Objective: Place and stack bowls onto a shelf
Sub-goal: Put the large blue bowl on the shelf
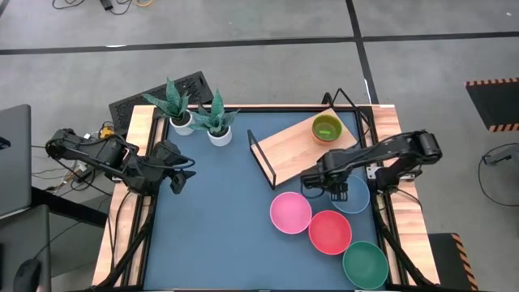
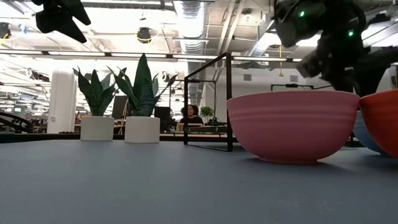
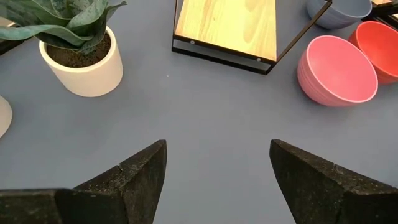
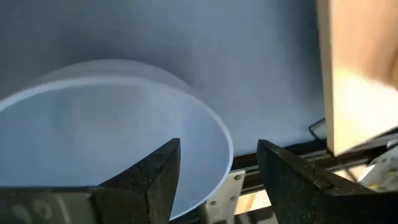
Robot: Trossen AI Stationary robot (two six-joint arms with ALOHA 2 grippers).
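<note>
The shelf [image 1: 300, 148], a light-wood board on a black wire frame, stands at the far right with a lime green bowl nested in an orange bowl [image 1: 327, 127] sitting on its board. On the blue mat a pink bowl [image 1: 290, 212], a coral-red bowl [image 1: 330, 231], a dark green bowl [image 1: 365, 264] and a blue bowl [image 1: 357, 196] rest on their bases. My right gripper [image 1: 336, 193] is open above the blue bowl's left rim [image 4: 224, 146], which shows between its fingers in the right wrist view. My left gripper [image 1: 180, 174] hangs open over the mat's left side, holding nothing [image 3: 217, 174].
Two white pots with spiky plants [image 1: 180, 109] [image 1: 217, 122] stand at the far left of the mat. The mat's middle and near left lie bare. The wooden table edge and a metal rail [image 4: 280, 186] run close beside the blue bowl.
</note>
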